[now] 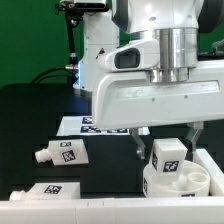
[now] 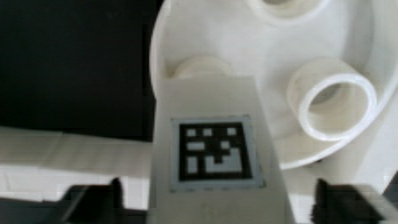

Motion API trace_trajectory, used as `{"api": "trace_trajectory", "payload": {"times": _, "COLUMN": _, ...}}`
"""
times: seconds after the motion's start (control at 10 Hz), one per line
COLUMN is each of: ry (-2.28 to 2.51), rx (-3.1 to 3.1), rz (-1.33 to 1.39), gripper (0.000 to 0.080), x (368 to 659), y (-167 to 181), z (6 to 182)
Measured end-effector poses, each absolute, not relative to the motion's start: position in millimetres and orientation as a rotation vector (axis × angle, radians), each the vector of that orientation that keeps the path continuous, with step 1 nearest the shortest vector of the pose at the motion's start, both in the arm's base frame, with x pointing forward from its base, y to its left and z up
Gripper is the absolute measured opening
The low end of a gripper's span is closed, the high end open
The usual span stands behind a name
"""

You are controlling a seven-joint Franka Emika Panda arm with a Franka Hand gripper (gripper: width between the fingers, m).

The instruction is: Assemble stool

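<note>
The round white seat [image 1: 178, 182] lies flat on the black table at the exterior view's lower right. One short white leg [image 1: 167, 154] with a tag stands upright on it. My gripper [image 1: 166, 143] is open, with a finger on each side of this leg and a gap on both sides. In the wrist view the tagged leg [image 2: 217, 150] runs between my dark fingertips [image 2: 93, 202], over the seat [image 2: 231, 50] and one round socket hole [image 2: 338, 105]. A second leg [image 1: 62, 153] lies on the table at the left, and a third leg [image 1: 50, 190] lies at the lower left.
The marker board [image 1: 88, 125] lies flat behind the seat. A white rail [image 1: 100, 208] runs along the front edge of the table. The white robot base [image 1: 95, 50] stands at the back before a green backdrop.
</note>
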State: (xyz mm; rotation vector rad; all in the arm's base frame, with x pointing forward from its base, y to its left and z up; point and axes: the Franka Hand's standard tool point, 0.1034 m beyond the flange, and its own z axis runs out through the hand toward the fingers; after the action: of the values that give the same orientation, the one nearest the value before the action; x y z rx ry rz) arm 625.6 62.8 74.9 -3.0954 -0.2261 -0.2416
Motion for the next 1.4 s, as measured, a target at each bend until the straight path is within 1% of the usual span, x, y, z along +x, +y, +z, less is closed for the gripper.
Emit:
{"api": "trace_trajectory", "payload": {"times": 0.1, "ry": -0.12, "rx": -3.074, "rz": -0.166, "gripper": 0.0578, "x": 627.4, "y": 61.5, "z": 79.8}}
{"api": "trace_trajectory", "payload": {"times": 0.2, "ry": -0.039, "rx": -3.052, "rz": -0.068, "gripper": 0.0635, "x": 627.6, "y": 61.9, "z": 81.8}}
{"api": "trace_trajectory", "payload": {"times": 0.3, "ry": 0.004, "rx": -3.038, "rz": 0.119, "gripper": 0.0645, "x": 626.8, "y": 63.0, "z": 84.1}}
{"api": "trace_trajectory", "payload": {"times": 0.4, "ry": 0.009, "rx": -3.032, "rz": 0.158, "gripper": 0.0645, "x": 634.3, "y": 66.8, "z": 81.0}}
{"api": "trace_trajectory", "payload": {"times": 0.5, "ry": 0.02, "rx": -3.032, "rz": 0.156, "gripper": 0.0649, "x": 632.5, "y": 72.7, "z": 76.1}}
{"api": "trace_trajectory", "payload": {"times": 0.7, "ry": 0.038, "rx": -3.037, "rz": 0.116, "gripper": 0.0649, "x": 634.7, "y": 74.7, "z": 76.7}}
{"api": "trace_trajectory", "payload": {"times": 0.8, "ry": 0.044, "rx": -3.037, "rz": 0.116, "gripper": 0.0562, "x": 634.6, "y": 74.2, "z": 76.3}}
{"api": "trace_trajectory", "payload": {"times": 0.9, "ry": 0.159, "rx": -3.035, "rz": 0.121, "gripper": 0.0425, "x": 634.7, "y": 74.8, "z": 76.2}}
{"api": "trace_trajectory", "payload": {"times": 1.0, "ry": 0.279, "rx": -3.029, "rz": 0.128, "gripper": 0.0425, "x": 634.6, "y": 74.9, "z": 76.0}}
{"api": "trace_trajectory", "payload": {"times": 1.1, "ry": 0.415, "rx": -3.017, "rz": 0.128, "gripper": 0.0333, "x": 634.4, "y": 75.6, "z": 75.2}}
{"api": "trace_trajectory", "payload": {"times": 1.3, "ry": 0.684, "rx": -2.969, "rz": 0.086, "gripper": 0.0333, "x": 633.6, "y": 76.6, "z": 71.9}}
{"api": "trace_trajectory", "payload": {"times": 1.4, "ry": 0.917, "rx": -2.893, "rz": 0.074, "gripper": 0.0333, "x": 635.1, "y": 78.8, "z": 71.0}}
